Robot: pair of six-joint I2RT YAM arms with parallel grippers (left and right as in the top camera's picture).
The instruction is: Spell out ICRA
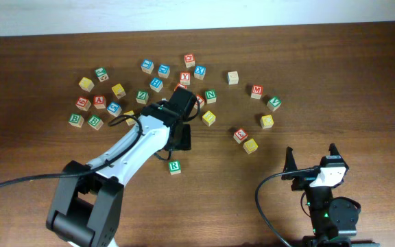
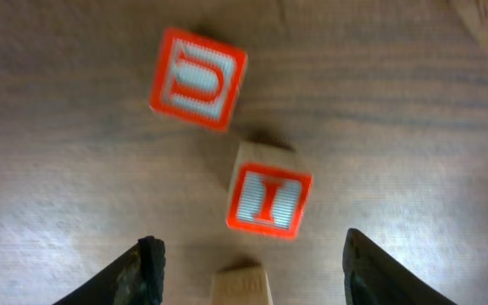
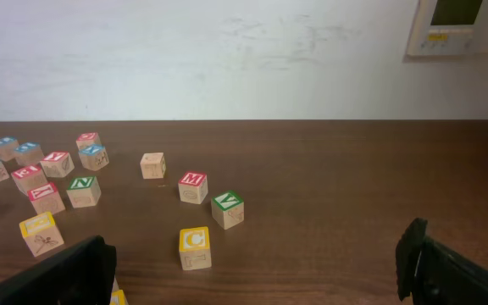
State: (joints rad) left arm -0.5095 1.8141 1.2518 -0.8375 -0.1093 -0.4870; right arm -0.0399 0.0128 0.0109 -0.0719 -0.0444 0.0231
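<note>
Left wrist view: left gripper (image 2: 251,258) jaws partly open, red I block (image 2: 268,200) on table (image 2: 413,127) ahead between them, untouched. Just beside it sits red U block (image 2: 197,79); plain block (image 2: 241,286) lies nearer. Likely risk: closing askew nudges neighbours, twisting I. Right gripper (image 3: 257,250) open, parked

Letter blks on worktop (image 1: 362,82), legible faces only.
Left wrist view: red blk "U" (image 2: 198,78); red blk "I" (image 2: 268,199).
Right wrist view: yellow blk "C" (image 3: 195,241); green blk "V" (image 3: 227,203); red blk "M" (image 3: 192,180).
Overhead: green blk "R" (image 1: 175,167); green blk "N" (image 1: 210,95); red blk "Y" (image 1: 185,77); red blk "A" (image 1: 99,101); green blk "B" (image 1: 75,120).
Remaining faces too small or blurred to read.
</note>
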